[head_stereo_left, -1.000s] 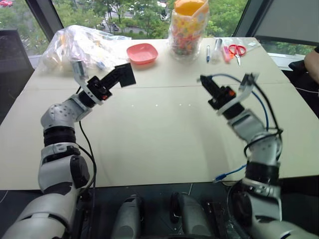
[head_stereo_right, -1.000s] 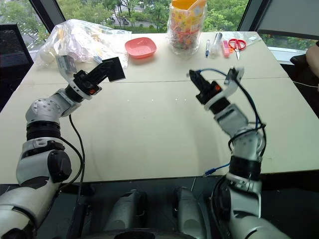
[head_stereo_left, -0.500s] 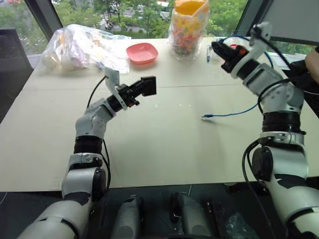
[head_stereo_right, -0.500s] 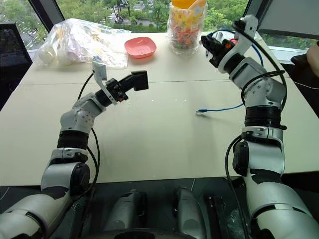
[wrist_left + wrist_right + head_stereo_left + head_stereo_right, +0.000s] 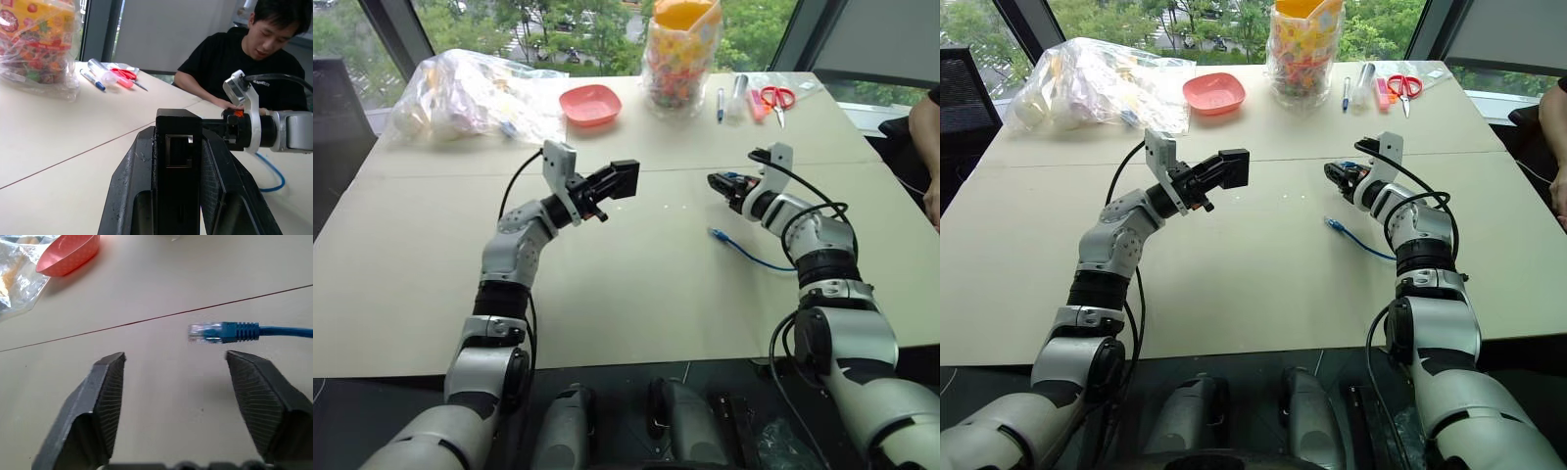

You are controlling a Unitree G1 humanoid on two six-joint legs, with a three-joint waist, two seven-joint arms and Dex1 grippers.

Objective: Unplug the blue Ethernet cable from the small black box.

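Head view: the small black box (image 5: pixel 625 177) is held clamped in the left gripper (image 5: pixel 607 186) above the table (image 5: pixel 607 284); the blue Ethernet cable (image 5: pixel 744 252) lies loose on the table, apart from it.

Left wrist view: the port is seen empty, so unplugging is judged done.

Right wrist view: the right gripper (image 5: pixel 173 396) is spread wide and empty, the clear plug (image 5: pixel 203 332) just beyond. Only setting the box down appears left.
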